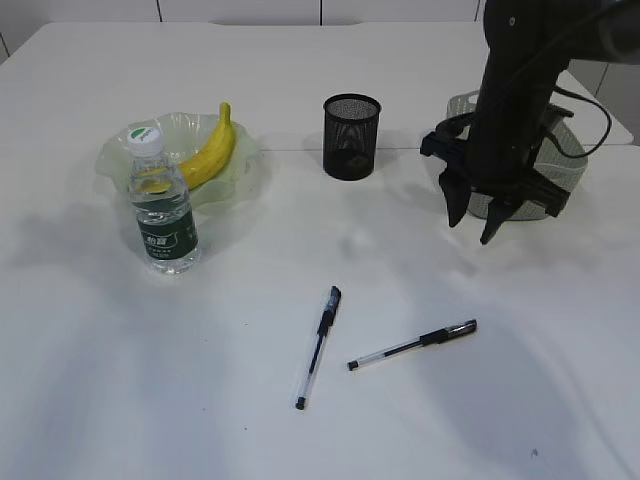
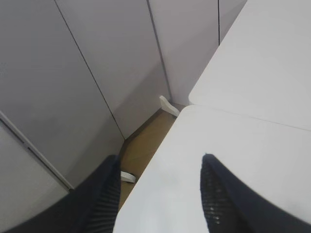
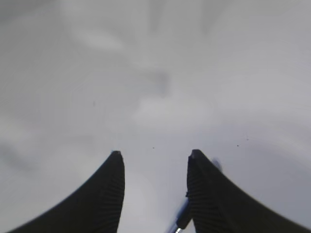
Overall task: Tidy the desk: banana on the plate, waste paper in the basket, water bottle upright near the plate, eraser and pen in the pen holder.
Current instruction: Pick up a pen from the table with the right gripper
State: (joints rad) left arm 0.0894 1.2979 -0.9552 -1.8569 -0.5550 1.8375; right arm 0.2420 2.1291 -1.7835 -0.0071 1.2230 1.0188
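Two pens are what visibly remains; most else looks settled. Left of the pen holder [image 1: 351, 136], the banana [image 1: 212, 152] lies in the plate [image 1: 249, 170], with the water bottle [image 1: 163, 208] upright touching its near rim. In front of the holder, the left pen [image 1: 319, 345] and right pen [image 1: 414, 345] lie on the desk [image 1: 120, 400]. Right of it, the right gripper [image 1: 474, 218] hangs empty, jaws parted, before the basket [image 1: 575, 160]. I cannot see the eraser or paper. The left gripper [image 2: 160, 189], off the desk's edge, is likewise open and empty.
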